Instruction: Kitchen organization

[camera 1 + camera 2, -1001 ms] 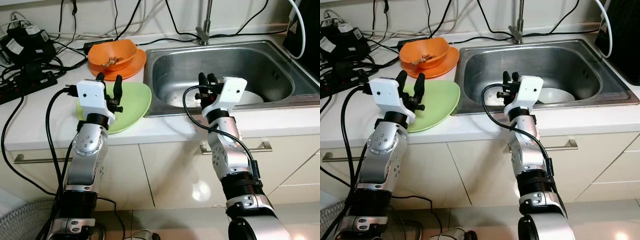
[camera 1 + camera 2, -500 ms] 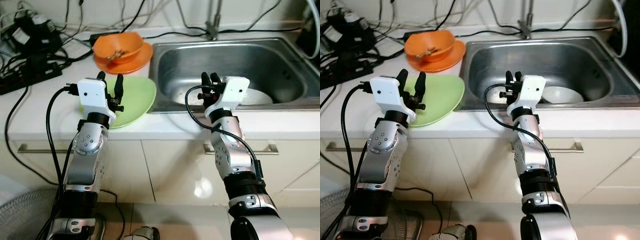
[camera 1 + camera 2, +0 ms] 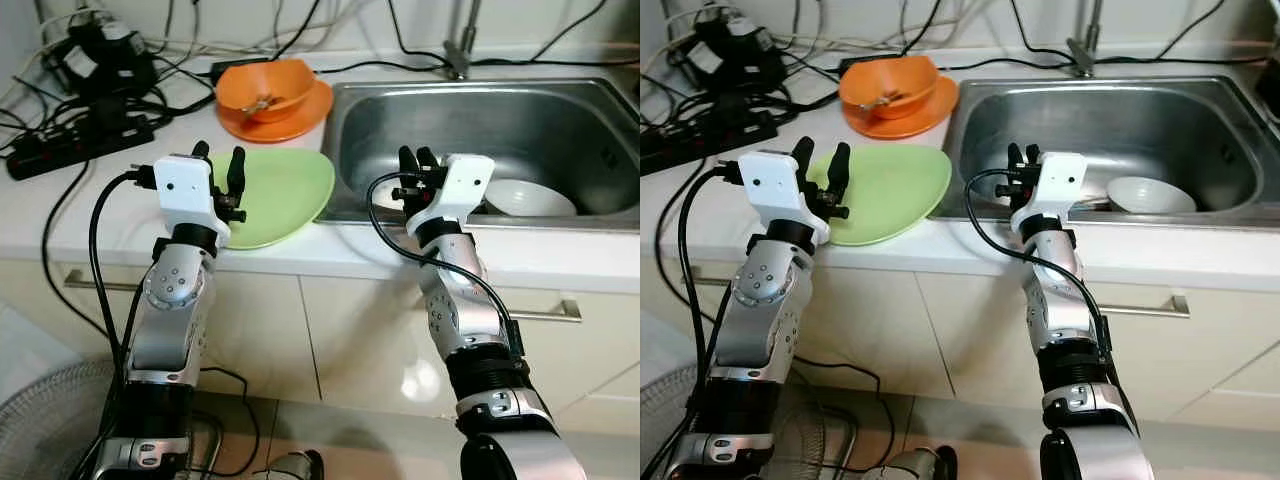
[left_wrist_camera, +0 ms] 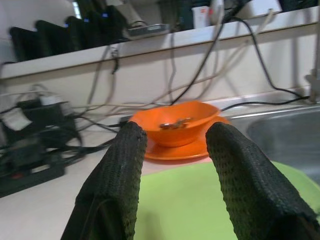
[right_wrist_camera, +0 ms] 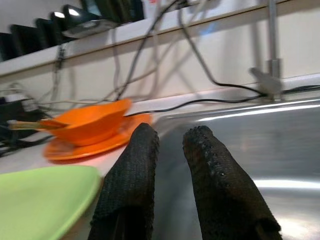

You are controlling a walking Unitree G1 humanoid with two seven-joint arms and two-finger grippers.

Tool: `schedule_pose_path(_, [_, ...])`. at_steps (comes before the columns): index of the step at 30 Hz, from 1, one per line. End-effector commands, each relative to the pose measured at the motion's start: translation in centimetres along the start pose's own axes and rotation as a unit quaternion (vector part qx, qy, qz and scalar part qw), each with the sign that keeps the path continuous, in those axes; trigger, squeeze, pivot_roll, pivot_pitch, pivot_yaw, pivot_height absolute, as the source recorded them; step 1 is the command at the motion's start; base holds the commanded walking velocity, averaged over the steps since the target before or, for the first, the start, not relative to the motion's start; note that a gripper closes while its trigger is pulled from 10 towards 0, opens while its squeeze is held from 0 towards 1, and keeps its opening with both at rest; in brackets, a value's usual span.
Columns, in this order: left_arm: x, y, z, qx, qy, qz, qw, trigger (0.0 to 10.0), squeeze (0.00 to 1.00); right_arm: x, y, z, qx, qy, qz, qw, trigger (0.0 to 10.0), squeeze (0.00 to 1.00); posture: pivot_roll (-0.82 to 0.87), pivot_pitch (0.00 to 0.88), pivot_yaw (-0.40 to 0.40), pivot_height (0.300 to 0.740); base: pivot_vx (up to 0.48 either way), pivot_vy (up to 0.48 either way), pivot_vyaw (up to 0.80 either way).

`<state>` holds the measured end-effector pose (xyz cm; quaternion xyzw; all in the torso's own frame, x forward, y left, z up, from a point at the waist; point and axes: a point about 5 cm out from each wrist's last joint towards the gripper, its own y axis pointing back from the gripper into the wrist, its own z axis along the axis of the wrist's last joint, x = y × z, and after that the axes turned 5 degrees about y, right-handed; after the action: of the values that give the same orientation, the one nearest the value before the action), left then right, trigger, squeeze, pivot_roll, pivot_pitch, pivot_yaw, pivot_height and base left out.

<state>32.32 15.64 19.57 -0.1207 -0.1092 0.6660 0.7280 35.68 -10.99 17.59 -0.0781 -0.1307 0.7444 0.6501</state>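
1. While both arms are raised in front of the counter, the left gripper [image 3: 220,166] holds its two black fingers [image 4: 116,180] spread apart with nothing between them, hovering over the near edge of the green plate [image 3: 279,192].
2. Over at the sink's near left corner, the right gripper [image 3: 416,167] has its fingers [image 5: 134,185] drawn close with only a narrow gap, pinching nothing, just above the front rim of the sink [image 3: 590,95].
3. Lying flat on the white counter [image 3: 70,225] just left of the sink, the green plate carries nothing, and its right edge reaches over the sink's left rim.
4. Behind the green plate, near the sink's far left corner, an orange bowl [image 3: 264,91] sits on an orange plate [image 3: 300,123]; a utensil [image 4: 175,123] lies inside the bowl, though what kind it is cannot be told.
5. Inside the steel sink, a white bowl [image 3: 528,197] rests on the bottom toward the front, right of the right gripper; its contents cannot be made out.
6. At the sink's back rim stands the base of a faucet [image 3: 458,62].
7. Well left of the sink, a black power strip [image 3: 80,148] and a tangle of black cables [image 3: 150,50] cover the back of the counter.
8. Below the sink, cabinet fronts with a metal handle [image 3: 550,314] face the robot.
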Motion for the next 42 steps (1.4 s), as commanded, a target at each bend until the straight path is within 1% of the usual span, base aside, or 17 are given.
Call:
schedule_pose_path(1, [0.3,0.1,0.4,-0.005,-0.005,0.006,1.0,10.0,0.0,0.3,0.1,-0.4,0.011,-0.001,0.008,1.0,10.0,0.0,0.16,0.059,0.113,0.74,0.0,0.0,0.8])
schedule_pose_path(3, [0.3,0.1,0.3,-0.003,-0.006,0.005,1.0,10.0,0.0,0.3,0.1,-0.4,0.011,-0.002,0.008,1.0,10.0,0.0,0.16,0.059,0.112,0.74,0.0,0.0,0.78])
schedule_pose_path(13, [-0.1,0.3,0.2,0.002,-0.002,-0.011,1.0,10.0,0.0,0.3,0.2,-0.6,0.016,-0.01,0.003,1.0,10.0,0.0,0.16,0.046,0.116,0.74,0.0,0.0,0.0])
schedule_pose_path(19, [-0.3,0.3,0.2,0.01,0.022,-0.026,0.999,10.0,0.0,0.4,0.2,-0.7,0.02,-0.01,0.004,1.0,10.0,0.0,0.16,0.038,0.117,0.74,0.0,0.0,0.0])
schedule_pose_path(22, [-0.3,0.4,0.2,0.022,0.055,-0.043,0.997,10.0,0.0,0.5,0.2,-0.7,0.019,-0.011,0.006,1.0,10.0,0.0,0.16,0.033,0.117,0.74,0.0,0.0,0.0])
schedule_pose_path(24, [0.3,0.5,0.3,0.027,0.056,-0.049,0.997,10.0,0.0,0.5,0.1,-0.7,0.019,-0.012,0.007,1.0,10.0,0.0,0.17,0.035,0.115,0.74,0.0,0.0,0.0])
schedule_pose_path(26, [2.0,0.6,1.0,0.025,0.064,-0.031,0.997,10.0,0.0,0.6,0.1,-0.8,0.021,-0.014,0.009,1.0,10.0,0.0,0.19,0.035,0.112,0.74,0.0,0.0,0.0])
schedule_pose_path(27, [2.0,0.6,1.0,0.025,0.064,-0.031,0.997,10.0,0.0,0.6,0.1,-0.8,0.021,-0.014,0.009,1.0,10.0,0.0,0.19,0.035,0.112,0.74,0.0,0.0,0.0])
schedule_pose_path(28, [3.3,0.8,1.3,0.03,0.075,-0.023,0.997,10.0,0.0,0.7,0.1,-0.9,0.023,-0.015,0.011,1.0,10.0,0.0,0.19,0.036,0.113,0.74,0.0,0.0,0.0])
schedule_pose_path(30, [3.8,1.0,1.3,0.036,0.066,-0.024,0.997,10.0,0.0,0.8,0.1,-1.0,0.024,-0.016,0.012,1.0,10.0,0.0,0.19,0.036,0.113,0.74,0.0,0.0,0.0])
schedule_pose_path(34, [5.7,2.6,1.4,0.058,0.075,-0.006,0.996,10.0,0.0,0.9,0.2,-1.1,0.026,-0.018,0.014,0.999,10.0,0.0,0.21,0.043,0.117,0.74,0.0,0.0,0.0])
schedule_pose_path(35, [6.6,3.3,1.6,0.057,0.079,0.008,0.995,10.0,0.0,1.0,0.2,-1.2,0.028,-0.019,0.015,0.999,10.0,0.0,0.22,0.05,0.115,0.74,0.0,0.0,0.0])
schedule_pose_path(37, [7.0,3.7,1.7,0.057,0.078,0.015,0.995,10.0,0.0,1.0,0.3,-1.3,0.029,-0.019,0.015,0.999,10.0,0.0,0.22,0.05,0.115,0.74,0.0,0.0,0.0])
schedule_pose_path(38, [7.4,4.1,1.7,0.059,0.083,0.024,0.995,10.0,0.08,1.0,0.3,-1.4,0.032,-0.021,0.016,0.999,10.0,0.0,0.24,0.056,0.115,0.74,0.0,0.0,0.0])
schedule_pose_path(39, [7.4,4.1,1.7,0.059,0.083,0.024,0.995,10.0,0.08,1.0,0.3,-1.4,0.032,-0.021,0.016,0.999,10.0,0.0,0.24,0.056,0.115,0.74,0.0,0.0,0.0])
schedule_pose_path(40, [7.9,4.6,1.7,0.062,0.092,0.035,0.993,10.0,1.0,1.2,0.4,-1.6,0.035,-0.022,0.018,0.999,10.0,0.0,0.24,0.058,0.116,0.74,0.0,0.0,0.0])
schedule_pose_path(42, [8.5,5.5,1.7,0.069,0.114,0.049,0.99,10.0,1.0,1.6,0.5,-1.8,0.039,-0.026,0.022,0.999,10.0,0.0,0.25,0.064,0.117,0.74,0.0,0.0,0.0])
